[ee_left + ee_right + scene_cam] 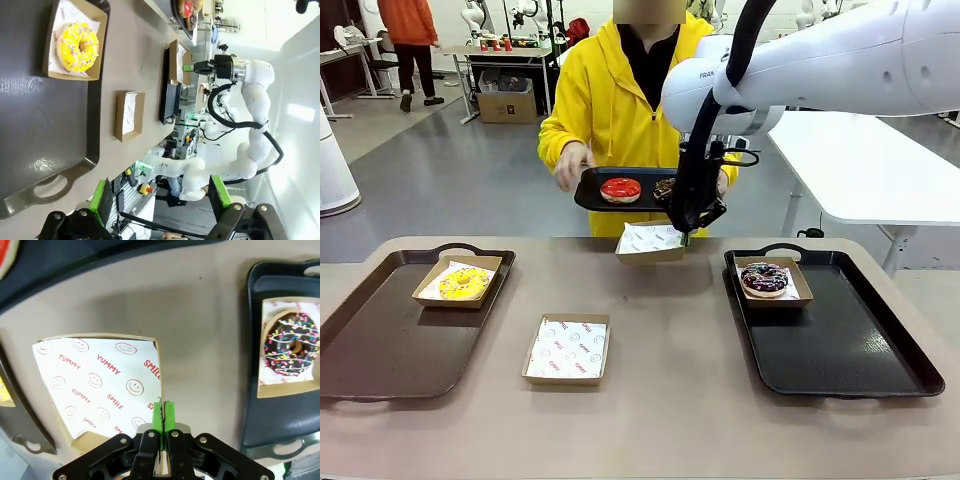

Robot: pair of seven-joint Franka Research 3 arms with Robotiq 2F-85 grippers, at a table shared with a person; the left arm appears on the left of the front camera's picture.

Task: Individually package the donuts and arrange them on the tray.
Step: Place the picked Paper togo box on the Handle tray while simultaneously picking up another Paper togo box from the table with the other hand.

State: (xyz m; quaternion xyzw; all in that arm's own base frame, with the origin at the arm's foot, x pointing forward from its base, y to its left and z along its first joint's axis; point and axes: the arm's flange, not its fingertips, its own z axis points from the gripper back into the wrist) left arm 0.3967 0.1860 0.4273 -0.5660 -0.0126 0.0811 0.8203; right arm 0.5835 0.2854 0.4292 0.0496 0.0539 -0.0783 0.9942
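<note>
My right gripper (686,236) is shut on the rim of a paper-lined cardboard box (648,240), which it holds tilted near the table's far edge. In the right wrist view its green pads (158,416) pinch the box's wall (95,385). Just beyond, a person holds a small black tray (592,194) carrying the red donut (620,189) and the chocolate donut (664,188), which my arm partly hides. The yellow donut (463,283) sits boxed on the left tray (380,340). The purple donut (765,279) sits boxed on the right tray (860,350). My left gripper (160,197) hangs open off to the side of the left tray (30,135).
Another lined box (568,349) lies empty on the table between the two trays, toward the front. The person in a yellow hooded top stands at the far edge. A white table (880,170) stands at the back right.
</note>
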